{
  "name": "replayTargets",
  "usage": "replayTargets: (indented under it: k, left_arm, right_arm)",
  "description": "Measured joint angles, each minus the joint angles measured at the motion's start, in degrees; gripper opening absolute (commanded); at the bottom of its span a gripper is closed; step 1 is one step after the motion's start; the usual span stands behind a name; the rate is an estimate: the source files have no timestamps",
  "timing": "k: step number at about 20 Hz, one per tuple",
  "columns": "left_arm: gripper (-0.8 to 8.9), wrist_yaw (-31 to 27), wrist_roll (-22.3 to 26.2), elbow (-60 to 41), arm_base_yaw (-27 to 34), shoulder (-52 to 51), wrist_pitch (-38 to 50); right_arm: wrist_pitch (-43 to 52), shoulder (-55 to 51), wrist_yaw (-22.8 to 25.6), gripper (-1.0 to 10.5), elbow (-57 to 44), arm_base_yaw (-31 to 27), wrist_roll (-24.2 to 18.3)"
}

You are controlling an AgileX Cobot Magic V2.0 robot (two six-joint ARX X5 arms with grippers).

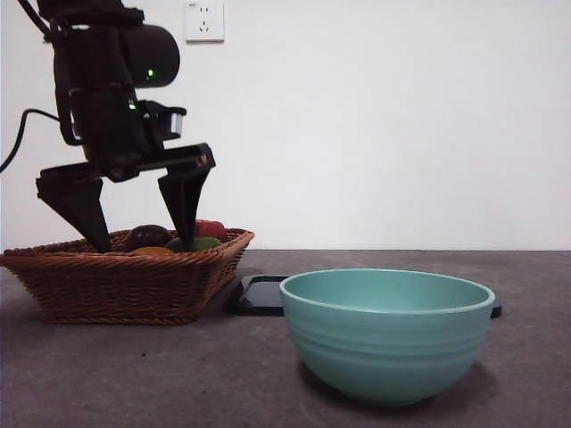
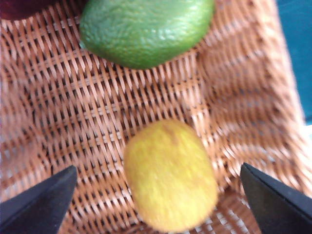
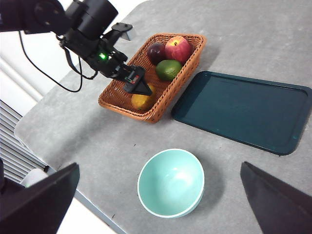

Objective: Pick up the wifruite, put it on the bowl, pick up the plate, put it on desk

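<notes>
The wifruite (image 2: 170, 175), a small orange-brown oval, lies on the floor of a wicker basket (image 2: 97, 117). My left gripper (image 2: 158, 167) is open and lowered into the basket, one jaw on each side of the fruit without touching it. From the front, the left gripper (image 1: 138, 236) straddles the wifruite (image 1: 153, 252). The mint-green bowl (image 1: 388, 334) stands empty on the desk (image 1: 223, 374). Behind it lies the plate (image 3: 243, 109), a dark teal flat tray with nothing on it. My right gripper (image 3: 160, 165) hangs open high above the bowl (image 3: 170, 187).
The basket (image 3: 129, 107) also holds a green fruit (image 3: 168, 69), a dark purple fruit (image 3: 156, 50) and a red-yellow fruit (image 3: 178, 48). The plate lies right beside the basket. The desk's edge (image 3: 73, 185) runs close to the bowl.
</notes>
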Motion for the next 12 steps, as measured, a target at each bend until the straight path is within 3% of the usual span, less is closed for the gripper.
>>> replayTargets:
  k: [7, 9, 12]
  left_arm:
    - [5.87, 0.0, -0.98, 0.02, 0.0, 3.85, -0.02]
    - [4.31, 0.0, -1.09, 0.04, 0.0, 3.98, 0.17]
    - [3.04, 0.02, -1.2, 0.04, 0.0, 3.98, -0.39]
  right_arm:
    - [0.26, 0.0, 0.0, 6.0, 0.0, 0.0, 0.0]
    - [0.26, 0.0, 0.0, 6.0, 0.0, 0.0, 0.0]
    - [0.28, 0.0, 0.0, 6.0, 0.0, 0.0, 0.0]
